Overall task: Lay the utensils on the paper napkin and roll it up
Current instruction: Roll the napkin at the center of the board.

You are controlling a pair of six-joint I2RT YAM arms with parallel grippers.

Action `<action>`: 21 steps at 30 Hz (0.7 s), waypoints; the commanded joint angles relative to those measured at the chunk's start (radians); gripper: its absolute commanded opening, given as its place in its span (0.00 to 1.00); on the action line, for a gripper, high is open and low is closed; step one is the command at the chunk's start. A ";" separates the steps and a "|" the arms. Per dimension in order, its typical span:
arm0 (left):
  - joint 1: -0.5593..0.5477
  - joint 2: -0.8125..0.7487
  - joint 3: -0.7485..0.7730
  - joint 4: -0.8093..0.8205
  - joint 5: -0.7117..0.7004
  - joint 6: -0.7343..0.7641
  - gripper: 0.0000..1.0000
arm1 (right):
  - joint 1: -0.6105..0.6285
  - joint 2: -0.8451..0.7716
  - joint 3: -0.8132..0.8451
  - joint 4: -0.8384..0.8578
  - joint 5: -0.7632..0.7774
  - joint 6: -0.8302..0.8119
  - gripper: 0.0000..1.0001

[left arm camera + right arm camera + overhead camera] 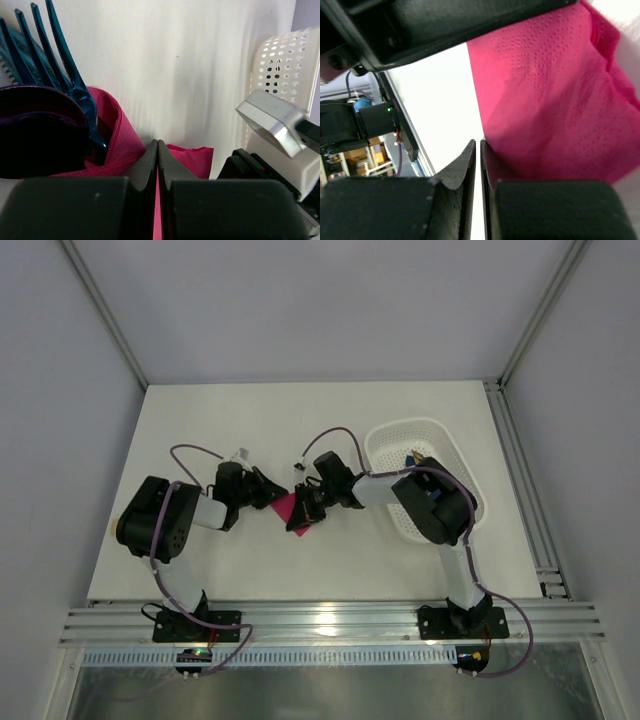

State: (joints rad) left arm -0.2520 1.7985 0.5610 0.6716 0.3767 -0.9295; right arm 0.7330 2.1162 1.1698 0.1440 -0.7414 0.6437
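Note:
The magenta paper napkin point(284, 506) lies crumpled between my two grippers at mid table. In the left wrist view it point(122, 137) is folded up around the utensils: a glossy dark fork point(75, 82) with its tines sticking out and a dark purple round spoon head point(37, 125). My left gripper point(158, 143) point(264, 491) is shut on a fold of the napkin; pink shows between its jaws. My right gripper point(477, 143) point(303, 512) is shut, with a thin empty gap. The napkin point(550, 100) lies against the outer side of its right finger.
A white perforated basket point(432, 436) stands at the right with a blue item point(411, 458) inside; it also shows in the left wrist view point(285, 65). The right arm's wrist point(272, 120) is close by on the right. The table's front rail point(320, 620) runs along the near edge.

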 commanded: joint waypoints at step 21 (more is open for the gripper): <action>0.011 0.036 -0.006 -0.116 0.001 0.089 0.00 | -0.101 -0.242 0.007 -0.343 0.122 -0.305 0.64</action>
State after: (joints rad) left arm -0.2470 1.8042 0.5709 0.6651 0.4007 -0.8993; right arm 0.6209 1.8950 1.1881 -0.1993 -0.5976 0.3817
